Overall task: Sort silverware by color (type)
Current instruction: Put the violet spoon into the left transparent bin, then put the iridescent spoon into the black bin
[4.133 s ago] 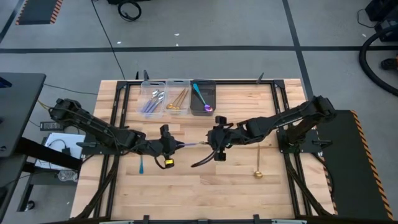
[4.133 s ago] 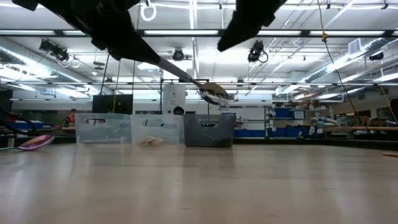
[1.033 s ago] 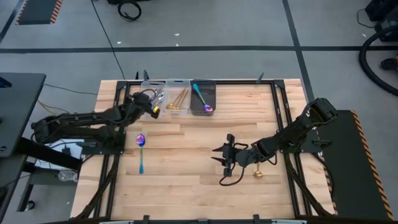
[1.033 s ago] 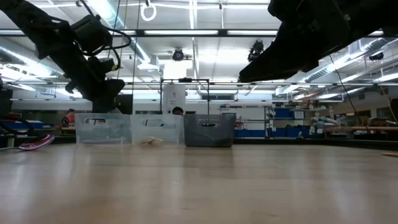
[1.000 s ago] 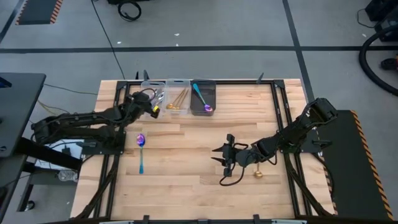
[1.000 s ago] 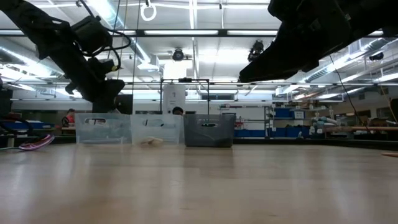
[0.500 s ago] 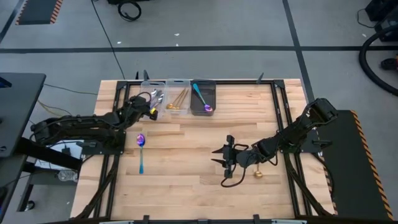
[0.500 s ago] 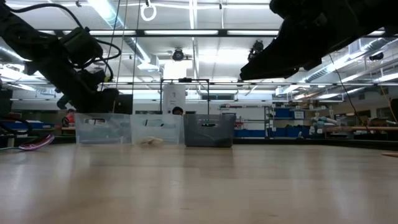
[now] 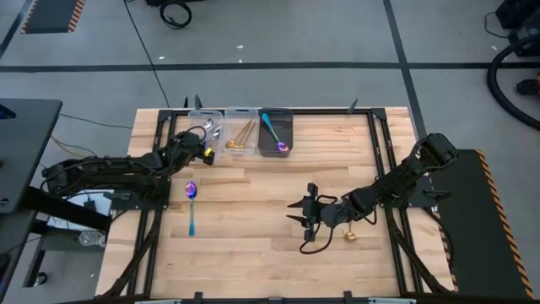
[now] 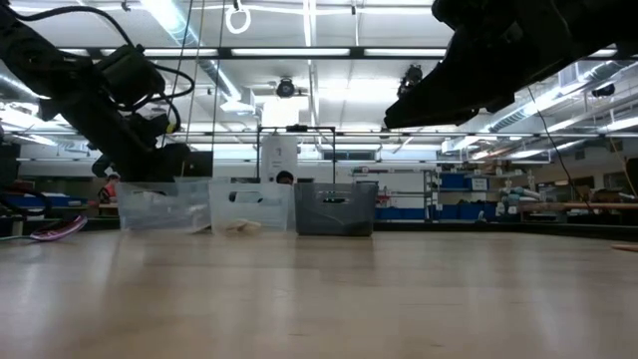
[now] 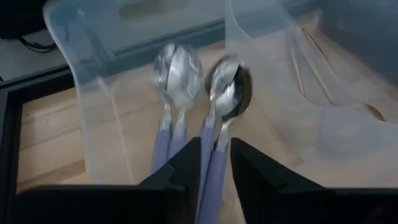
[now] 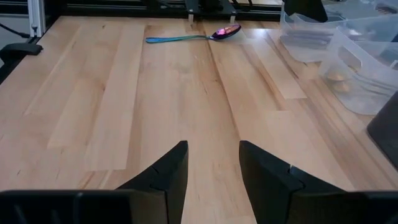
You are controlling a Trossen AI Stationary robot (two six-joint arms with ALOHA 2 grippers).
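step: dropping lilac-handled spoon (image 11: 214, 149) into clear bin (image 9: 207, 128) | left gripper (image 11: 208, 163) fingers parted around its handle, spoon lies beside three others | advice: lift straight clear, don't drag bin | right gripper (image 12: 213, 163) open, mid-table

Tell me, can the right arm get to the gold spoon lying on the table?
Probably yes. The gold spoon lies alone on bare wood just beside the right gripper, whose fingers are open and empty, with nothing between them.

Overhead, table-level, two wrist views
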